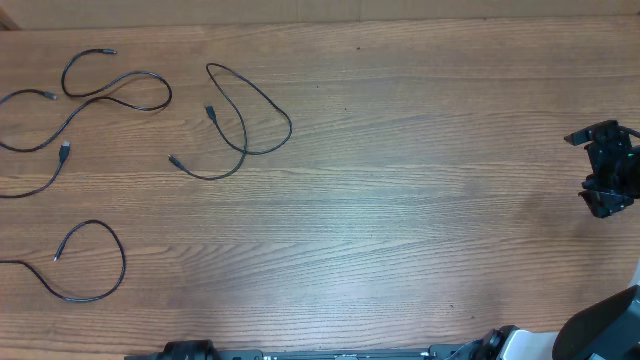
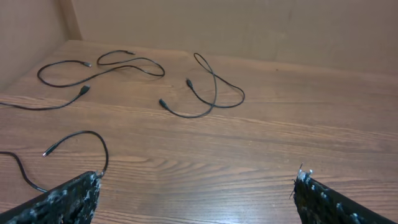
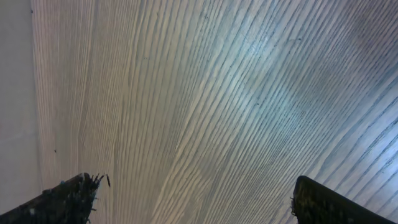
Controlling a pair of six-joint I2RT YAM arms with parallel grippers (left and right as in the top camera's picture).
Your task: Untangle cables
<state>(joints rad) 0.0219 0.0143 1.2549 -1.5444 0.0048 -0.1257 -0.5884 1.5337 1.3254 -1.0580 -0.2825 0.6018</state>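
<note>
**A:** From overhead, where are the cables [image 1: 122,265]?

**B:** All at the left end of the worktop [image 1: 420,220]. One lies low on the left, a looped cable [image 1: 243,150] that crosses itself sits further in, and the rest are spread toward the far left corner. The right fingers [image 1: 605,190] are well apart from them at the right edge.

**A:** And the left wrist view?

**B:** The left fingers [image 2: 68,199] are spread wide with nothing between them. The nearest cable [image 2: 102,146] curls just ahead and the looped cable [image 2: 214,93] is beyond it. Two more [image 2: 99,71] run close together at the back, and I can't tell whether they overlap.

**A:** Right wrist?

**B:** Only bare worktop [image 3: 205,93]. The right fingers [image 3: 68,199] are also fully apart and hold nothing.

**A:** So which step is this?

**B:** I'd say it is between grasps, with most cords already separate. The next move probably falls to the left arm: reach to the nearest cable, pinch the thin cord low and draw it clear.
</note>
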